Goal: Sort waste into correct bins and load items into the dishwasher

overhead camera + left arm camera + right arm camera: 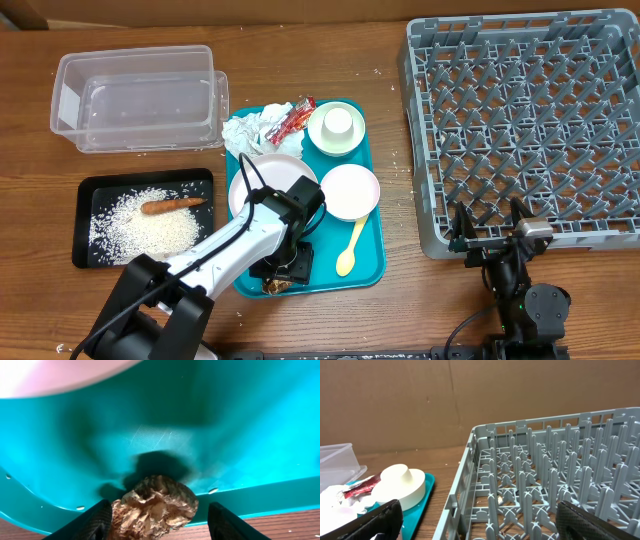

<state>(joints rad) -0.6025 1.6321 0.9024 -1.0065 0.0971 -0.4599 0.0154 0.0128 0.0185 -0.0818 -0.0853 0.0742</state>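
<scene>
Left wrist, left pincer (160, 512) parted astride brown chunk (155, 502) on teal tray (240, 425), right pincer (480, 510) wide, empty

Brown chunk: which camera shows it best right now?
Left wrist: the chunk sits close up between the left gripper's open jaws, at the teal tray's edge. Overhead shows only a speck beside the gripper; right wrist shows none of it.

In the overhead view a bare strip of table (400, 220) runs down the middle between the teal tray (370, 240) and the grey dish rack (520, 120), while the left arm (232, 240) lies across the tray's lower left and the plate (275, 170) and bowls (350, 192) fill its upper half.
</scene>
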